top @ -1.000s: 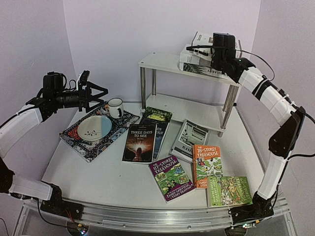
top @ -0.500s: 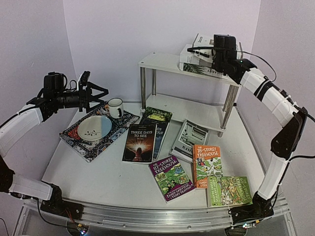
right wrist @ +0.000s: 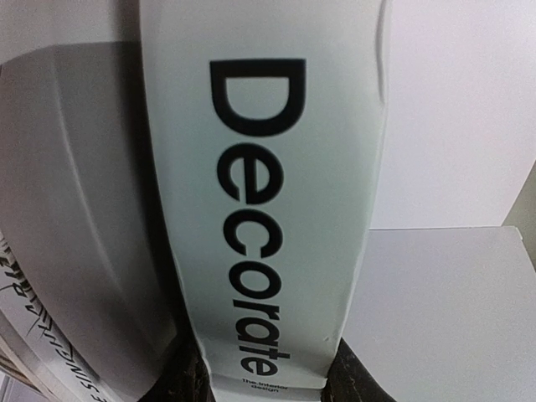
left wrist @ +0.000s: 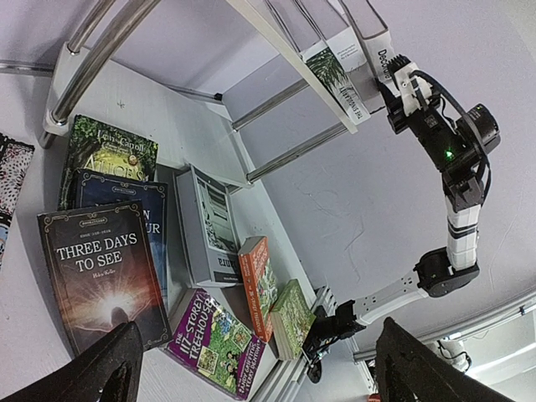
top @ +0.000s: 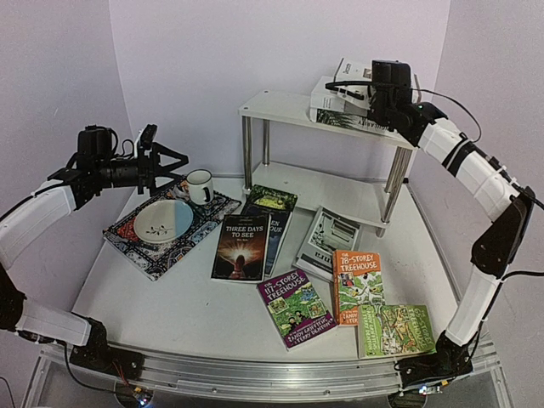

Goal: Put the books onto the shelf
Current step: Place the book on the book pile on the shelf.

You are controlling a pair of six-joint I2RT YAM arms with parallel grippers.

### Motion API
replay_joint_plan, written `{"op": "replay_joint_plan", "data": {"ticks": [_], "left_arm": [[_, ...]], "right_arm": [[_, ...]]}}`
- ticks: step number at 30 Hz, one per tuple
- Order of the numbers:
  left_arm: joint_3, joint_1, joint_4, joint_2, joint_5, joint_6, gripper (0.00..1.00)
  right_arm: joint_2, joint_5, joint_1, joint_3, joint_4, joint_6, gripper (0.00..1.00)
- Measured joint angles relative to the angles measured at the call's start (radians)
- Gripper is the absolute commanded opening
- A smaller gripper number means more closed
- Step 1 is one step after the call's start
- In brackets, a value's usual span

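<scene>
Now: right hand (top: 371, 87) grips the white Decorate book (right wrist: 268, 209) on the top board of the shelf (top: 280, 107), beside other books (top: 340, 117). Seat it fully, square to its neighbours, then release. Left hand (top: 161, 158) open, idle.

The shelf's (top: 285, 106) top board is lying bare on its left half. A stack of books (top: 336, 115) is filling its right half, and the right pincer (top: 374, 89) is crowding in there too, clamping the white Decorate book (right wrist: 268, 209). The lower board is standing bare, with a way in from the front between the chrome legs (top: 247, 153). On the table (top: 170, 314), Three Days (top: 241, 246), a grey book (top: 330, 238) and three Treehouse paperbacks (top: 357, 285) are blocking the middle and right front. A mat (top: 136, 251) with a bowl (top: 163, 221) and a mug (top: 200, 185) is occupying the left rear, with the left pincer (top: 166, 161) hanging wide open above it. The table's near-left part is lying bare.
</scene>
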Motion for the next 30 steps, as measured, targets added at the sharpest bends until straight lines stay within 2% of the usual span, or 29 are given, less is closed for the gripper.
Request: {"op": "replay_joint_plan", "data": {"ticks": [2,7,15,24,30], "left_arm": [[0.0,0.0,0.0,0.001,0.0,0.0,0.98],[0.0,0.0,0.0,0.007,0.0,-0.001,0.98],[0.0,0.0,0.0,0.011,0.0,-0.001,0.98],[0.0,0.0,0.0,0.013,0.0,-0.001,0.98],[0.0,0.0,0.0,0.028,0.001,-0.002,0.98]], "right_arm": [[-0.003,-0.001,0.0,-0.003,-0.002,0.003,0.09],[-0.01,-0.004,0.0,-0.006,-0.01,0.01,0.2],[-0.01,-0.007,0.0,-0.006,-0.013,0.014,0.47],[-0.023,-0.021,0.0,-0.007,-0.023,0.03,0.55],[-0.034,-0.027,0.0,-0.009,-0.02,0.041,0.73]]}}
